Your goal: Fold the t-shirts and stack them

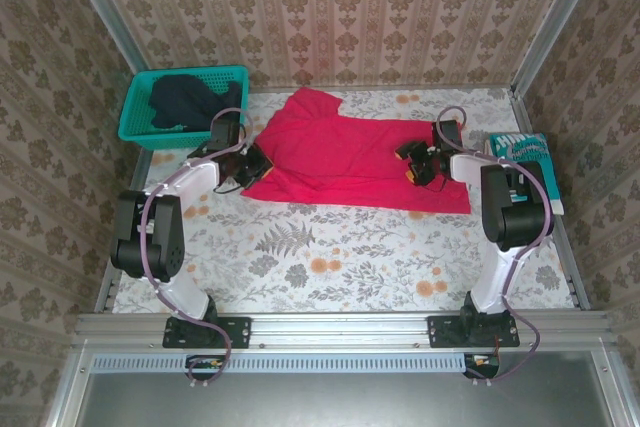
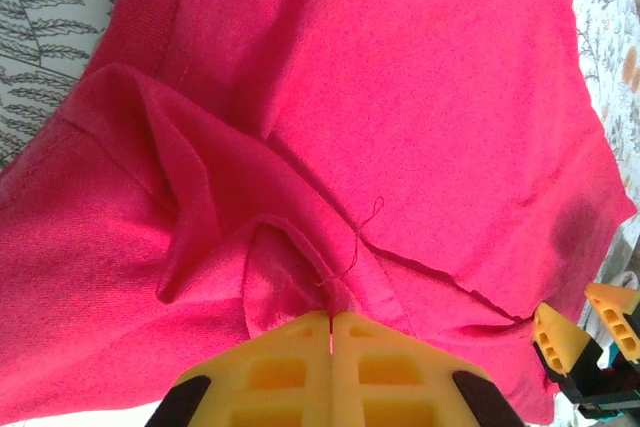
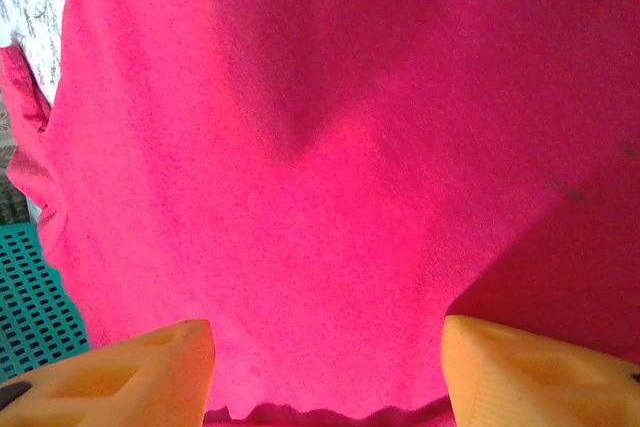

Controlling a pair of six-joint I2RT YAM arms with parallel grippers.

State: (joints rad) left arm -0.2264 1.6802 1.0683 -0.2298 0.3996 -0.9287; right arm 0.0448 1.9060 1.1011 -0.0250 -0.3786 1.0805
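Holding navy shirt [image 1: 183, 102]: teal basket [image 1: 133, 131]; left hand [image 2: 330, 321] pinching red shirt [image 1: 350, 162]; right hand [image 3: 325, 357] spread.

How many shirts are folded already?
One looks done: the teal t-shirt lies folded at the right edge of the table. In hand: the red t-shirt, spread out, left jaws shut on its edge, right jaws open over it. Left: the dark t-shirt sits in the basket.

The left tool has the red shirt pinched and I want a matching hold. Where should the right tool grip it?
Probably the hem on its right edge, coming down from the right: the red shirt lies flat there, and that hem sits to the right of the right tool's open fingers.
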